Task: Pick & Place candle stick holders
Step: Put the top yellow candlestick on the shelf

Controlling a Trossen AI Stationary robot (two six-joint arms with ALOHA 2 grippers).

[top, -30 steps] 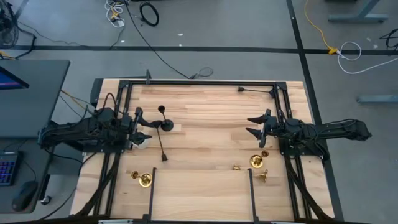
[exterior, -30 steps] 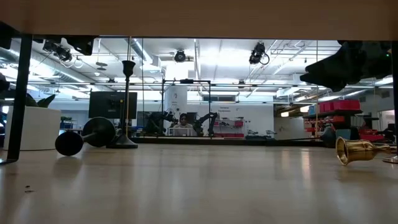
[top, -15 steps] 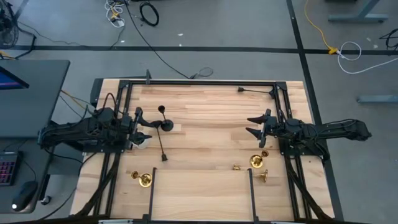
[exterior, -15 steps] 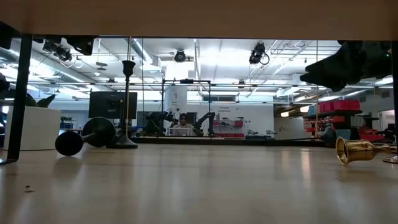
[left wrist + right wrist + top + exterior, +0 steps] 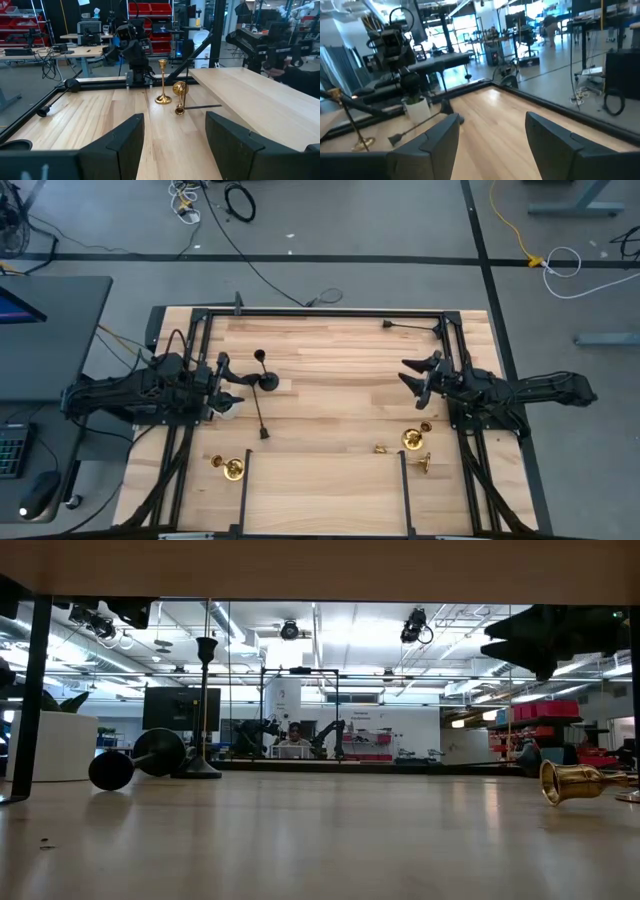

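The right claw (image 5: 411,374) hangs open and empty above the bench (image 5: 330,355), on its right side, just beyond two brass holders (image 5: 411,439) — one upright, the other tipped over. The left claw (image 5: 228,380) waits open at the left side, next to a white pot (image 5: 228,408). Black holders (image 5: 265,375) lie and stand nearby, and another brass holder (image 5: 232,468) sits by the front edge.

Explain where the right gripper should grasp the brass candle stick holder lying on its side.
Probably the thin stem, coming straight down with the fingers across it. The brass holder lies on its side, and its flared base looks too wide and rounded to pinch securely. The right gripper hangs open nearby.
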